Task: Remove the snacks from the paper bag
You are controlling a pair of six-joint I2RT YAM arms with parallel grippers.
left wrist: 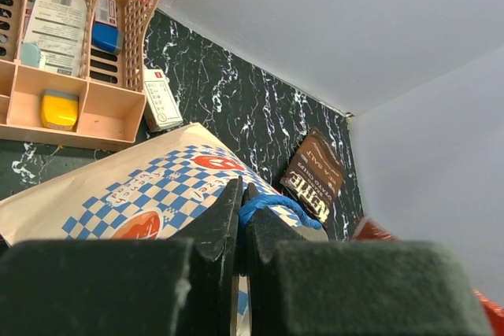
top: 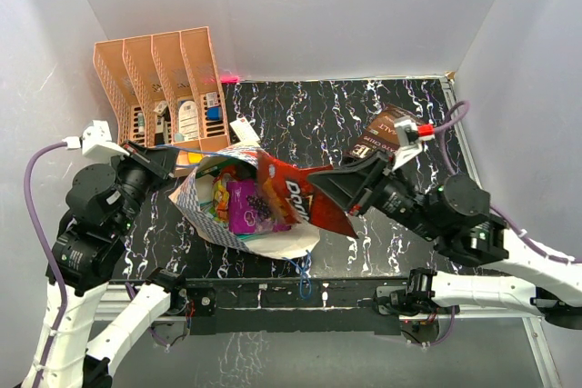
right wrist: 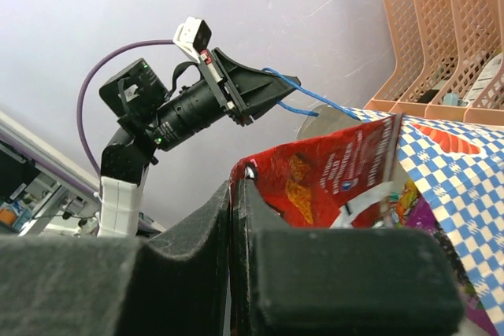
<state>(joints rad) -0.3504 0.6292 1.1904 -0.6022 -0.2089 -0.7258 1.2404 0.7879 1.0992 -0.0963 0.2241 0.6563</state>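
The right hand is pinching the red Doritos packet, its long axis running toward 9 o'clock over the paper bag; the left hand is clamping shut on its blue cord handle.

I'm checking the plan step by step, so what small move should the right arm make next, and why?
Probably pull the right gripper back and up, away from the paper bag. It is shut on the red packet, whose far end sits above the bag, while the left gripper pinches the blue handle.
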